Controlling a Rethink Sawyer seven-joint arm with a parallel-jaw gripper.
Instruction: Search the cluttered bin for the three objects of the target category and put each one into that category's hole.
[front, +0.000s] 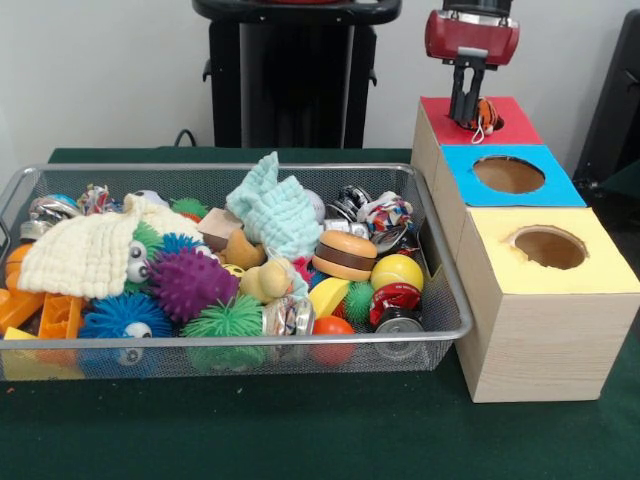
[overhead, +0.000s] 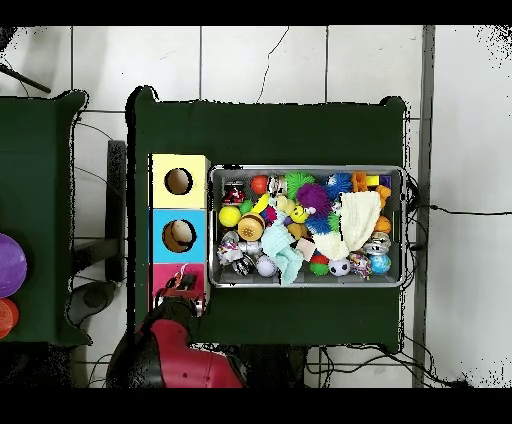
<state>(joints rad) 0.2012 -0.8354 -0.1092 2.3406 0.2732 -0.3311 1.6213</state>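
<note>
My gripper hangs over the hole of the red-topped box, fingers close together. An orange and white toy with a white string loop sits at the fingertips, partly down in the hole. In the overhead view the gripper covers the red box, and its hole is hidden. The wire bin to the left holds a heap of toys: a burger toy, a yellow ball, a purple spiky ball, a mint knit cloth and a cream knit cloth.
In the row of boxes, the blue-topped box and the yellow-topped box lie nearer the camera than the red one. Overhead, a tan object lies in the blue box's hole. A green cloth covers the table. The bin's rim touches the boxes.
</note>
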